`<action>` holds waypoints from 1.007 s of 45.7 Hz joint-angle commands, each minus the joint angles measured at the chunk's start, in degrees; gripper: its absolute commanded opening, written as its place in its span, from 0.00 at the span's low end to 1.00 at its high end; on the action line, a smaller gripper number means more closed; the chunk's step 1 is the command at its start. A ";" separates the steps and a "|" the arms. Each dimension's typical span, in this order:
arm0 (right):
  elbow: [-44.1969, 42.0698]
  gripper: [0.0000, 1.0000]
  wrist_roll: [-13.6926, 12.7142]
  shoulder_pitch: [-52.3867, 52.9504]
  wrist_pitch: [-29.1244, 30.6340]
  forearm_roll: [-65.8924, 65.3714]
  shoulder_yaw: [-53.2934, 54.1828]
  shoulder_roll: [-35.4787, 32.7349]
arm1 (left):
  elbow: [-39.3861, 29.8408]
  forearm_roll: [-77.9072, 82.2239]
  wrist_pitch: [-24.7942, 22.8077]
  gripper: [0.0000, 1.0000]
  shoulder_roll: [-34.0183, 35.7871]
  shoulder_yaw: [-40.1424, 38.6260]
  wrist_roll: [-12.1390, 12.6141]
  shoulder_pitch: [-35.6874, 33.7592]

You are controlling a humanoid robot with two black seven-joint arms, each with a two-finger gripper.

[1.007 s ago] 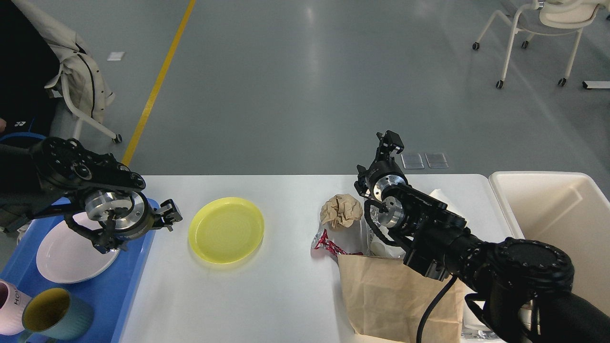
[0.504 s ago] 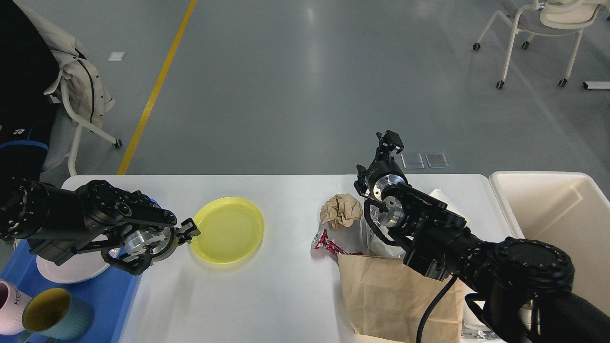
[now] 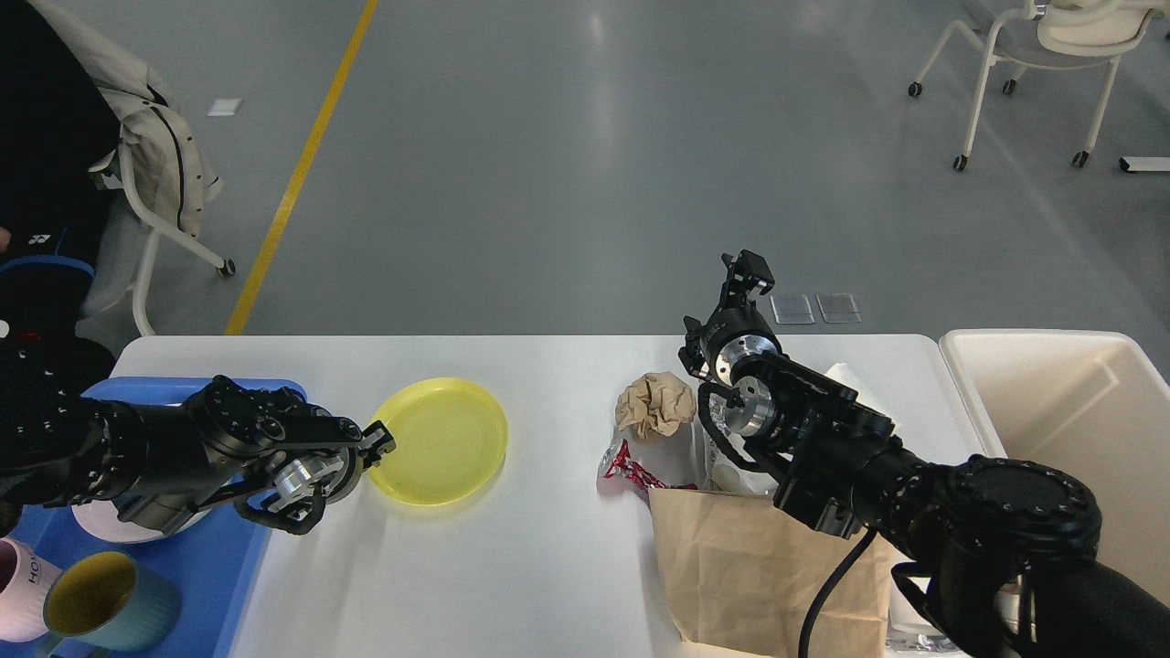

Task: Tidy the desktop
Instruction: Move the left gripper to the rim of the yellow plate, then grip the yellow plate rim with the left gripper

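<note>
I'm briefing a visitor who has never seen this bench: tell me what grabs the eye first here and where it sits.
The bright yellow plate stands out first, left of centre on the white desktop, with the left tool at its left rim. Next comes the litter on the right: a crumpled paper ball, a red wrapper and a brown paper bag beside the right arm. A blue tray holding a teal mug sits at the far left.

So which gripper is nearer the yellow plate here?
Left. The left gripper is at the yellow plate's left rim; the right gripper is raised far off to the plate's right, beyond the crumpled paper.
</note>
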 commanded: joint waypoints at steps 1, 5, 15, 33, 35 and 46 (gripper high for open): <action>0.00 1.00 0.00 0.00 0.00 0.00 0.00 0.07 | 1.58 0.02 0.09 0.72 -0.62 -2.15 -0.15 1.14; 0.00 1.00 0.00 0.00 0.00 0.00 0.00 0.07 | 3.25 0.02 0.09 0.70 -1.85 -2.50 -0.15 2.28; 0.00 1.00 0.00 0.00 0.00 0.00 -0.09 -0.02 | 4.31 0.02 0.09 0.56 -2.99 -2.50 -0.15 3.42; 0.00 1.00 0.00 0.00 0.00 0.00 0.00 -0.02 | 5.02 0.02 0.09 0.27 -3.17 -2.68 -0.24 3.78; 0.00 1.00 0.00 0.00 0.00 0.00 0.00 0.07 | 5.02 0.02 0.09 0.24 -3.17 -2.68 -0.24 3.78; 0.00 1.00 0.00 0.00 0.00 0.00 0.00 -0.02 | 5.10 0.11 0.09 0.05 -3.26 -3.38 -0.24 3.86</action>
